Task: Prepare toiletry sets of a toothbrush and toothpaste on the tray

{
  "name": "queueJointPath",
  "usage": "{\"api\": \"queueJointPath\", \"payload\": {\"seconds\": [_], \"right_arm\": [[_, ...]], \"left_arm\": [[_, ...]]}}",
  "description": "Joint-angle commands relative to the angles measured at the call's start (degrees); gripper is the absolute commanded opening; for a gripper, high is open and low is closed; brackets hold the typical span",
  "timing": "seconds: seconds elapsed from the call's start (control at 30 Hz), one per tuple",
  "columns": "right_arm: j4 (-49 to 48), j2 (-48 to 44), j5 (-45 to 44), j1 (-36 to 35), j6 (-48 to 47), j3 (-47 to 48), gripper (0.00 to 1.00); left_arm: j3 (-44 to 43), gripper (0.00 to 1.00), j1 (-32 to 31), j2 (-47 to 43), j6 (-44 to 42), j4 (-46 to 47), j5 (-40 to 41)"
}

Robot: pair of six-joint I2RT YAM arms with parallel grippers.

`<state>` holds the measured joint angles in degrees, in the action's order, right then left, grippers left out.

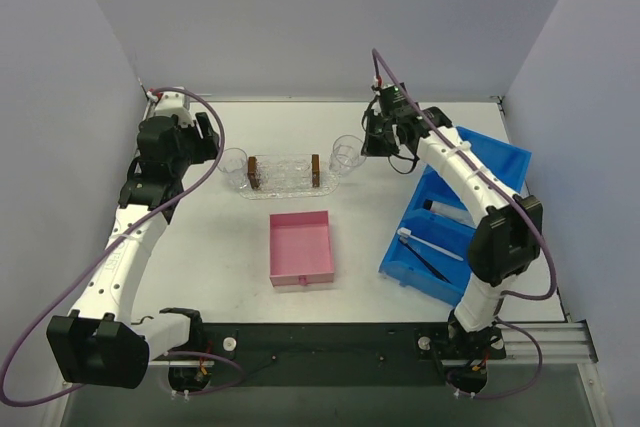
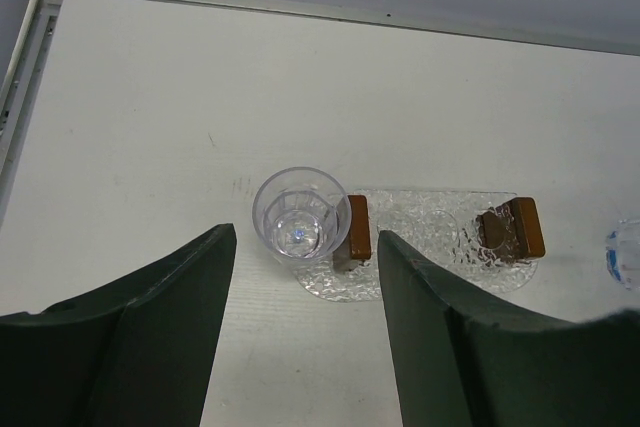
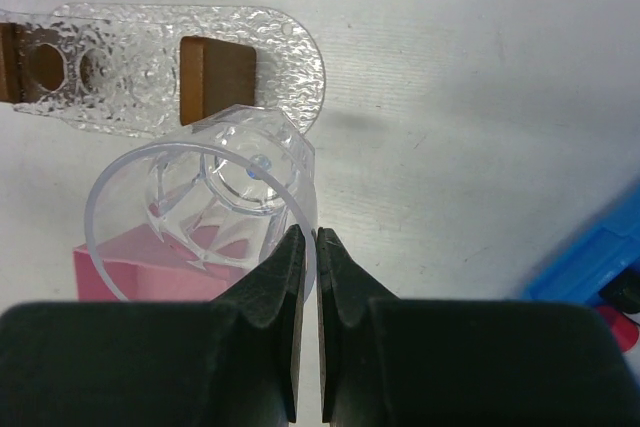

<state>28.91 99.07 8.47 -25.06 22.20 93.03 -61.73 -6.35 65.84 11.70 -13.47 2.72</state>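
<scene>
Tray (image 1: pixel 285 171): far middle of surface (image 1: pixel 200 247), long axis left to right. Right end effector (image 3: pixel 307 239): pinches rim of clear cup (image 3: pixel 200 202), just beside tray's right end; nearer arm there. Left end effector (image 2: pixel 305 239): spread, above second cup (image 2: pixel 300 209) at tray's left end.

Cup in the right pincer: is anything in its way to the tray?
No, nothing I can see. The right pincer holds the clear cup by its rim, right at the rounded end of the tray, and nothing shows between them.
</scene>
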Motion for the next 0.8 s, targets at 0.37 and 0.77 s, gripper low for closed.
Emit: {"api": "queueJointPath", "payload": {"seconds": [0.37, 0.77], "right_arm": [[0.0, 13.1, -10.3, -2.5, 2.1, 9.4, 0.00], [0.0, 17.1, -13.7, -3.9, 2.4, 10.9, 0.00]], "left_arm": [[0.0, 0.69, -0.4, -1.4, -0.5, 2.0, -0.1], [0.2, 0.69, -0.6, -1.2, -0.5, 1.9, 0.2]]}}
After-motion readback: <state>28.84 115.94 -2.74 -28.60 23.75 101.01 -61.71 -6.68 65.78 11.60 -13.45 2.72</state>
